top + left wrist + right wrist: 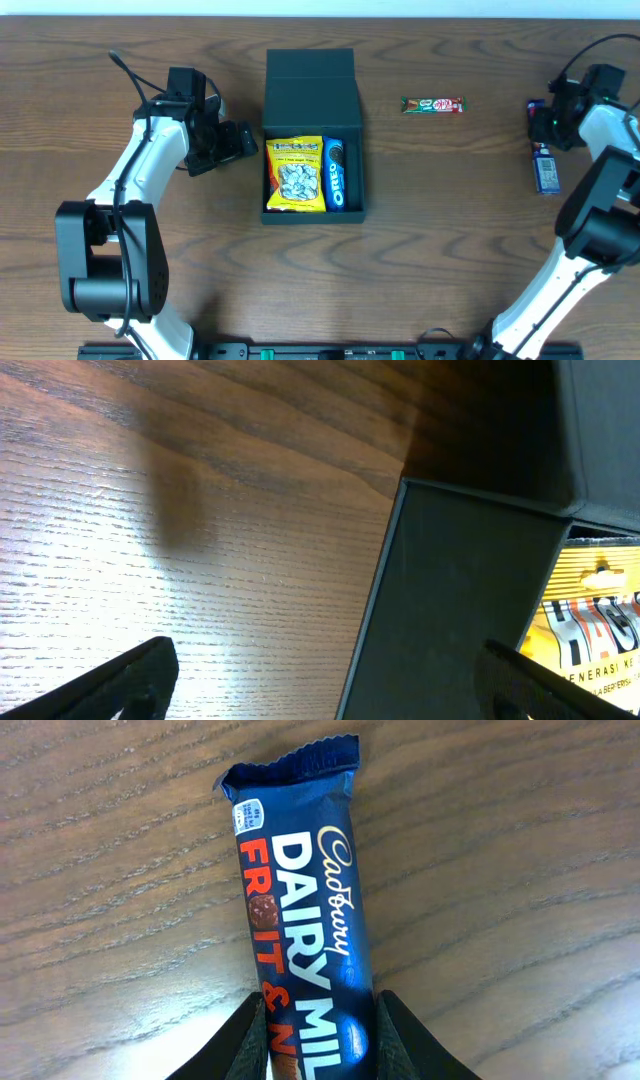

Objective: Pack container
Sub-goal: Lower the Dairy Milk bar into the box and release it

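The left gripper (238, 142) sits just beside the left wall of the container (315, 216). Its jaws are spread wide with nothing in them. The container is in the middle of the table (450, 250), with its lid (310, 62) flipped open to the far side. Inside, a yellow snack bag (294, 173) and a blue cookie pack (336, 173) lie side by side. To the right, a green and red bar (432, 104) lies alone. Far to the right is a blue chocolate bar (300, 890). It runs near to far, and the right gripper (320, 1045) has one finger on each side of its far end. I cannot tell if they squeeze it. The right arm is the nearer one, and the container is well off to its left.
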`<control>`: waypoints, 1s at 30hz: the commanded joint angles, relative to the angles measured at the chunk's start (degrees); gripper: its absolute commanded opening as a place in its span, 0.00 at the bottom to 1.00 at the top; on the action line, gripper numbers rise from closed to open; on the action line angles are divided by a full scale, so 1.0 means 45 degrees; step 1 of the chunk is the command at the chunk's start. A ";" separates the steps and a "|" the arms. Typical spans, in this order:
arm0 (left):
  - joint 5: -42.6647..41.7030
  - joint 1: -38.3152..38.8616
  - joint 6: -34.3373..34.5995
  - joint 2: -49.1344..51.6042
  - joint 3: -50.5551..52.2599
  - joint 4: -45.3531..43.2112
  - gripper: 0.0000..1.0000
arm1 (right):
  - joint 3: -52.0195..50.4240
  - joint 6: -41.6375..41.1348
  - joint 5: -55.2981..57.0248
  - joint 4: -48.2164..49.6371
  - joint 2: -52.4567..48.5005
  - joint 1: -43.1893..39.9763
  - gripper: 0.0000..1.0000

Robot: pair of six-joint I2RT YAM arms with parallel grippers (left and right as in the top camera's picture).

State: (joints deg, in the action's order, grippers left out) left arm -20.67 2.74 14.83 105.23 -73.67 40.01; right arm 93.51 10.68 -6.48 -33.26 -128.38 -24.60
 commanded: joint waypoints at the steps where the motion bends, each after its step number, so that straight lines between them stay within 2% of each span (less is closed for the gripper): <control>1: -0.0087 -0.0010 0.0049 0.0092 0.0015 0.0010 0.96 | 0.1137 -0.0559 -0.0345 -0.0500 -0.0306 0.0170 0.26; 9: -0.0044 -0.0010 0.0039 0.0092 0.0015 -0.0015 0.95 | 0.4954 -0.0554 -0.0340 -0.3701 -0.0306 0.1239 0.23; 17: 0.0024 -0.0024 0.0034 0.0092 0.0015 -0.0340 0.95 | 0.8097 -0.0763 -0.0335 -0.7747 -0.0306 0.3706 0.20; 25: 0.0233 -0.0034 -0.0393 0.0092 0.0015 -0.0622 0.95 | 0.8558 -0.2157 -0.0486 -0.9666 -0.0306 0.6601 0.17; 30: 0.0685 -0.0204 -0.0389 0.0092 0.0010 -0.0656 0.95 | 0.8548 -0.3434 -0.0534 -1.0307 -0.0306 0.8252 0.19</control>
State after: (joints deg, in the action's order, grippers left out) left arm -19.51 2.63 14.11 105.23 -73.67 37.15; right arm 130.87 0.67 -8.16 -78.91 -129.93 9.47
